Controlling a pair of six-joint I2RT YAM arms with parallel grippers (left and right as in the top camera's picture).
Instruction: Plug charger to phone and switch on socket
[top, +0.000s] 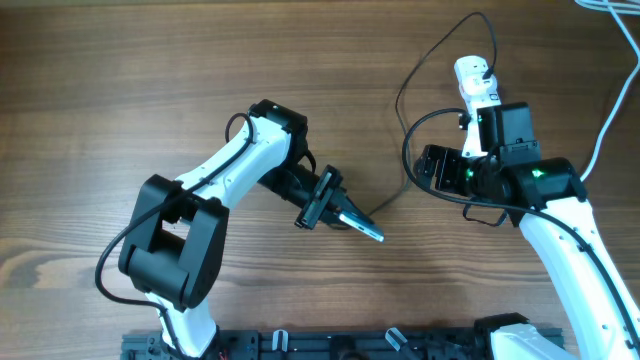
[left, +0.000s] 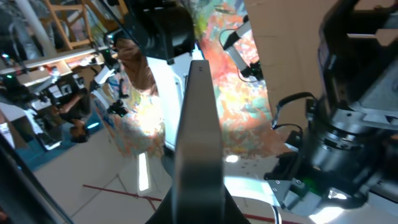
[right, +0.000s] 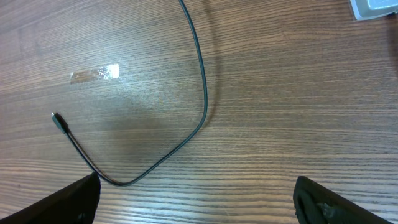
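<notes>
While your left pincer (top: 345, 215) clamps phone (top: 368, 230) edgewise, right pincer (right: 196, 186) hangs wide over charger (right: 203, 93) on bench (right: 292, 124); connector tip (right: 57, 118) lies phone-side, between both arms, axis diagonal. Right arm free to fetch.

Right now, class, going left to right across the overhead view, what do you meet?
left gripper → phone, clamped in that gripper → right gripper, open → socket

A wood-grain surface (top: 120, 80) carries the black charger (right: 204, 87), looped with its tip lying free, and the white socket (top: 476, 82) far right.
</notes>
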